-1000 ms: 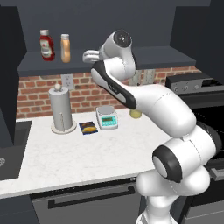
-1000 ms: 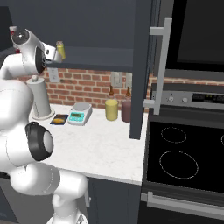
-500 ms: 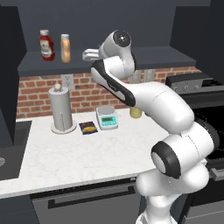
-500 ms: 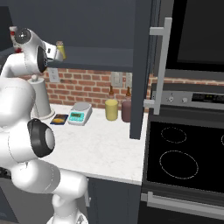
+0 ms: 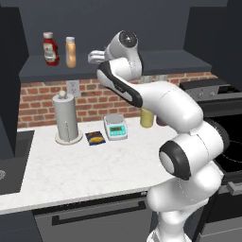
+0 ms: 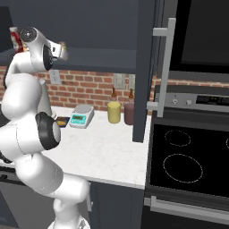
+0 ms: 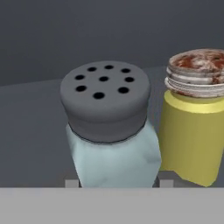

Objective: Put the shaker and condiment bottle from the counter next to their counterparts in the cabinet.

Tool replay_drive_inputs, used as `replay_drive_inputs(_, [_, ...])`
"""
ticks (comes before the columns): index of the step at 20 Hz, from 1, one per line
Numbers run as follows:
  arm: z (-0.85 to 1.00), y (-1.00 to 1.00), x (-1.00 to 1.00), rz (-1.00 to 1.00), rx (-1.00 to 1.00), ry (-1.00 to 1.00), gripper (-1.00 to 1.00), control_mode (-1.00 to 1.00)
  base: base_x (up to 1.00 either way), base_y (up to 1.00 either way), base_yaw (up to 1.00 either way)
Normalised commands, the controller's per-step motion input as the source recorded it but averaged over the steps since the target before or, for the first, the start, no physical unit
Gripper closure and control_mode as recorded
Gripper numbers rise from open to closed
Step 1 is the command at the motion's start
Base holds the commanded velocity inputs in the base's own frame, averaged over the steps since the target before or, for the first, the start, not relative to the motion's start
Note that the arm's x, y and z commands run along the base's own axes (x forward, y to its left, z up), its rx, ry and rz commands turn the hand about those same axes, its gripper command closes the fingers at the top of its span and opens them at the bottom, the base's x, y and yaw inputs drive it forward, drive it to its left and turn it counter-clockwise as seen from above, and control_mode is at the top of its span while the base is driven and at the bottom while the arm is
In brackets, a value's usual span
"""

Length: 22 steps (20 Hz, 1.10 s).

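Note:
My gripper (image 7: pixel 118 183) is shut on the shaker (image 7: pixel 111 131), a squat pale blue body with a grey holed cap, held upright between the fingertips. Close beside it stands a yellow-green shaker (image 7: pixel 192 131); whether the two touch I cannot tell. From the left base view the gripper (image 5: pixel 93 57) is up at the shelf of the dark cabinet (image 5: pixel 179 61). To its left on that shelf stand the orange condiment bottle (image 5: pixel 71 52) and the red ketchup bottle (image 5: pixel 49 48), side by side. The right base view has the gripper (image 6: pixel 60 51) near the yellow-green shaker.
On the counter below stand a paper towel holder (image 5: pixel 66 120), a small scale (image 5: pixel 116 126), a dark packet (image 5: pixel 95 138) and a yellow jar (image 5: pixel 147 118). An open cabinet door (image 6: pixel 145 67) hangs to the right, with the stove (image 6: pixel 188 161) beyond it.
The hand has edged slightly up and deeper in over the shelf with the shaker still in its grip. Nothing else has moved.

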Motion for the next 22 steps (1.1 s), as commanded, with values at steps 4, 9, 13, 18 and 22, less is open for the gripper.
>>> replay_drive_inputs(4, [-0.31, 0.00, 0.26, 0.00, -0.01, 0.00, 1.00, -1.00, 0.00, 0.00, 0.00])
replay_drive_inputs(9, [-0.40, 0.17, 0.06, 0.00, -0.04, 0.00, 1.00, -1.00, 0.00, 0.00, 0.00])
replay_drive_inputs(13, [-0.44, 0.29, 0.05, 0.00, -0.05, 0.00, -1.00, -1.00, 0.00, 0.00, 0.00])
replay_drive_inputs(18, [-0.31, 0.09, 0.17, 0.00, -0.01, 0.03, -1.00, -1.00, 0.00, 0.00, 0.00])
replay_drive_inputs(22, [-0.16, 0.00, 0.23, 0.00, 0.00, 0.03, -1.00, -1.00, 0.00, 0.00, 0.00])
